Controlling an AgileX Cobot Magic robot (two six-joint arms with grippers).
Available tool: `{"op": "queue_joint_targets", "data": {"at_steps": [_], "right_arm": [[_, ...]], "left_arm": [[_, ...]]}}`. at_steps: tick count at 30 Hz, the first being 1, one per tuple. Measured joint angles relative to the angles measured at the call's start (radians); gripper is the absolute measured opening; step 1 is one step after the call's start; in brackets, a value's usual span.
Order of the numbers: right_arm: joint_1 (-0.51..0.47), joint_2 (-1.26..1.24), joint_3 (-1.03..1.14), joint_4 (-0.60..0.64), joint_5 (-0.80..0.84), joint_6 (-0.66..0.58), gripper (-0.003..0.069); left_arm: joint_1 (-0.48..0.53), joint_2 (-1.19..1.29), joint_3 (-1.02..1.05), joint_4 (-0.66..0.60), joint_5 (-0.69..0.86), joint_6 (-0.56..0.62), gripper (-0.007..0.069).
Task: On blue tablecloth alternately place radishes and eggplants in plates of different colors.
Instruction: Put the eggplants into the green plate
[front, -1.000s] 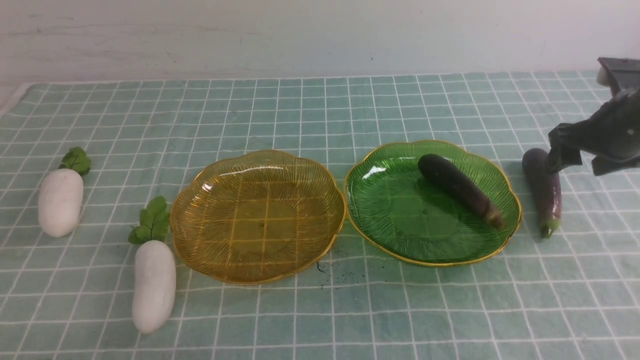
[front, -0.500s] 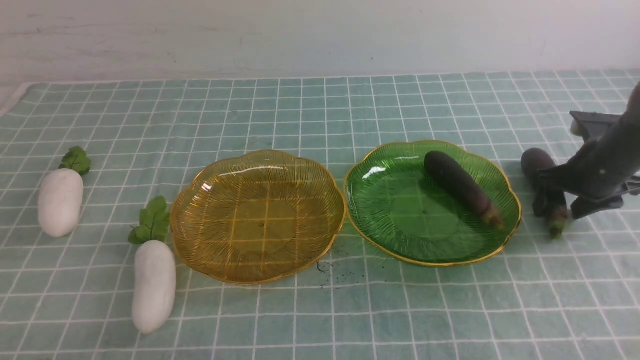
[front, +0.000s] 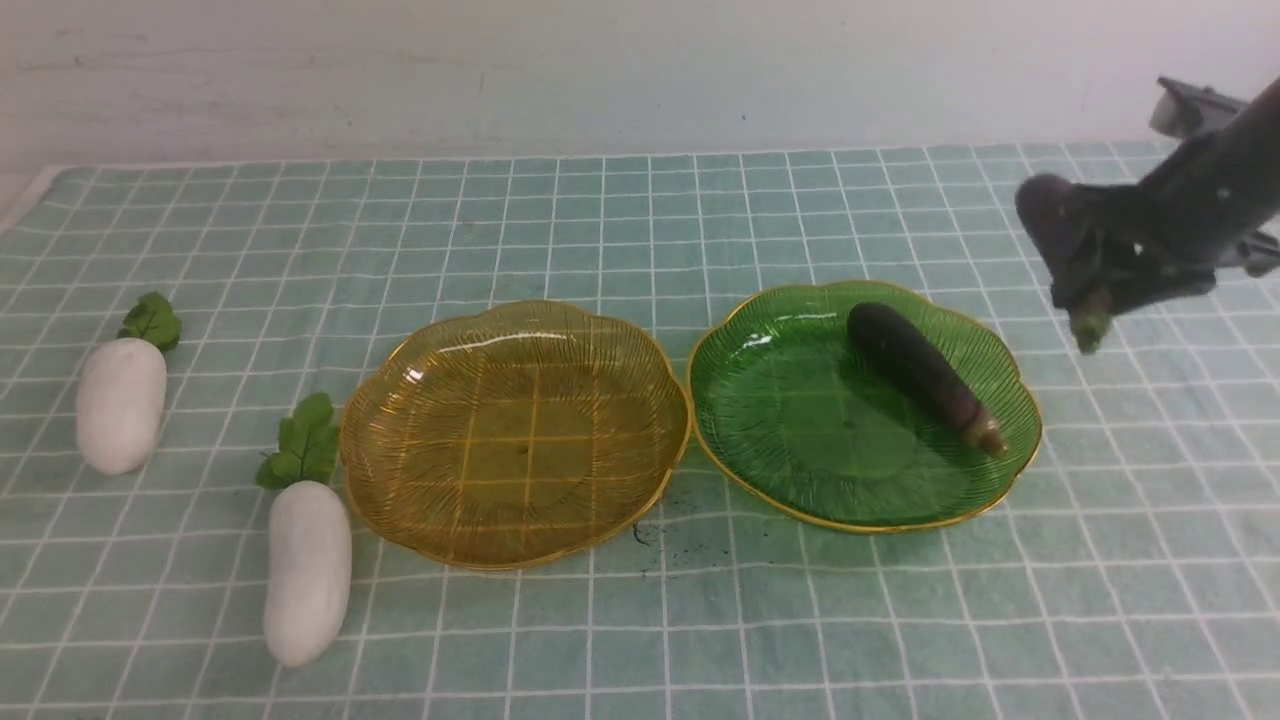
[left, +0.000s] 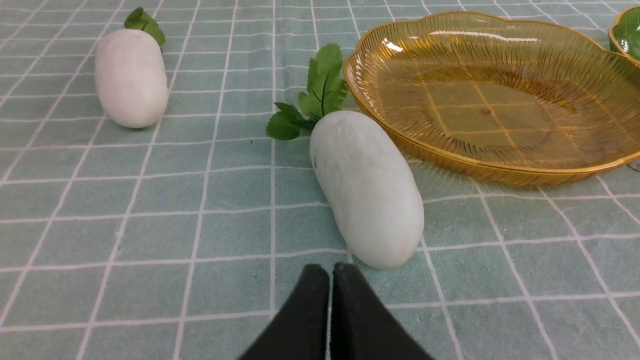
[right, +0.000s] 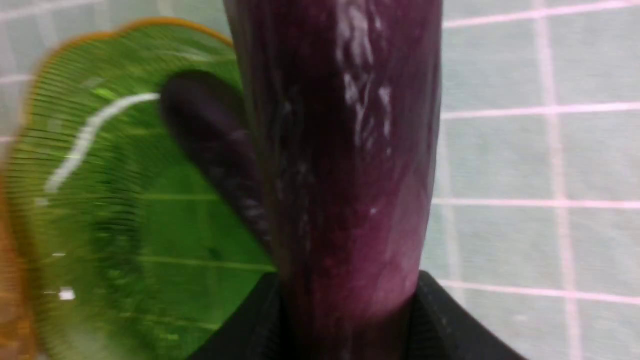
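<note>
My right gripper (front: 1105, 262) is shut on a dark purple eggplant (front: 1050, 225) and holds it in the air to the right of the green plate (front: 770, 400); the same eggplant (right: 340, 165) fills the right wrist view between the black fingers. Another eggplant (front: 925, 377) lies in the green plate. The amber plate (front: 515, 435) holds nothing. Two white radishes lie on the blue tablecloth (front: 640, 220): one (front: 307, 570) beside the amber plate, one (front: 120, 400) far left. My left gripper (left: 331, 272) is shut with nothing in it, just short of the nearer radish (left: 367, 187).
A pale wall (front: 640, 70) runs behind the cloth's far edge. Small dark specks (front: 690, 550) mark the cloth in front of the gap between the two plates.
My right gripper came down onto the eggplant lying right of the green plate, closed on it and lifted it off the cloth. The eggplant in the green plate shifted slightly.
</note>
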Motion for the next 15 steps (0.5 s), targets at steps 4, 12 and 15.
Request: {"op": "queue_joint_targets", "data": {"at_steps": [4,12,15], "right_arm": [[0.051,0.008,0.000,0.060,0.001,-0.040,0.0272],[0.250,0.059,-0.001,-0.164,0.005,-0.013,0.0272],[0.307,0.069,-0.001,-0.254,0.006,0.021,0.0284]], "left_arm": [[0.000,0.000,0.000,0.000,0.000,0.000,-0.0008],[0.000,0.000,0.000,0.000,0.000,0.000,-0.0008],[0.000,0.000,0.000,0.000,0.000,0.000,-0.0008]]}}
